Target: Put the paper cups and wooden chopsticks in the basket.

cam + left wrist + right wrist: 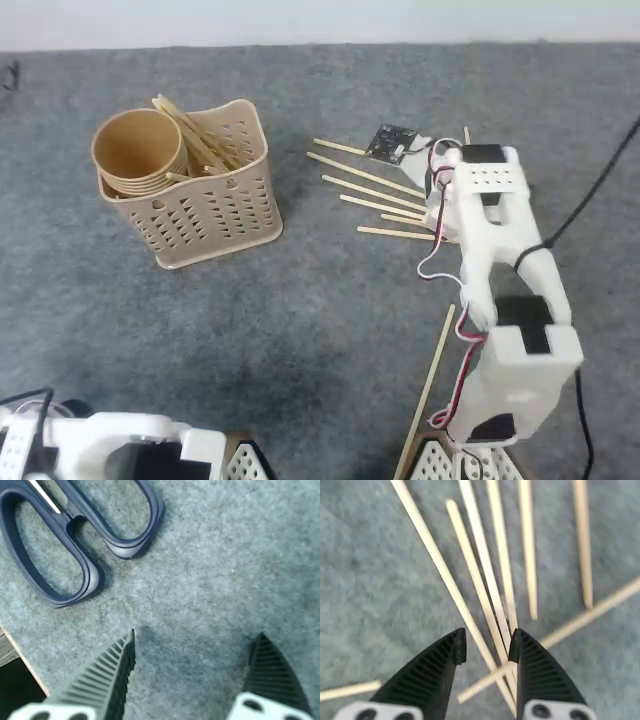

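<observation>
From above, the basket stands on the grey mat toward the far left. A stack of cups is nested in its left half, and a bundle of chopsticks leans in beside the cups, tips poking over the rim. Well to the right of the basket, loose chopsticks lie fanned on the mat, their right ends running under the right arm. One more stick lies apart, nearer the arm's base. The left arm sits folded at the near left corner, well away from the basket. From the left wrist, the left gripper is spread wide above bare mat and holds nothing. Dark blue scissors lie just beyond its tips, handles toward it. From the right wrist, the right gripper hangs low over the loose chopsticks with its fingers partly apart. Several sticks run through the gap between the tips, others lie to either side, and none is pinched.
</observation>
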You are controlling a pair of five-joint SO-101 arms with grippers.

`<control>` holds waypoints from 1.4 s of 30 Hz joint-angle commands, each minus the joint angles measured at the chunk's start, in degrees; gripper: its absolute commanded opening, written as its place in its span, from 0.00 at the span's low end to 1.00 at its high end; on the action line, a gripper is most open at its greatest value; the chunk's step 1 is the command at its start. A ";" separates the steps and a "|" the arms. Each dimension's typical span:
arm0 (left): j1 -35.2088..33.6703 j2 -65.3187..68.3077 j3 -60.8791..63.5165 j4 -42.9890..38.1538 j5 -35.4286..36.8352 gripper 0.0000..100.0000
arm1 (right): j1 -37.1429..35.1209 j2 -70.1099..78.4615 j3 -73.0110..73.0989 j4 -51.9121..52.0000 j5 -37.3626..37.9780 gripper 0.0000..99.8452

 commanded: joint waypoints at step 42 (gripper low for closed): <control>1.76 -1.32 0.13 -0.62 -0.44 0.35 | -6.55 -22.90 -10.81 15.78 4.75 0.01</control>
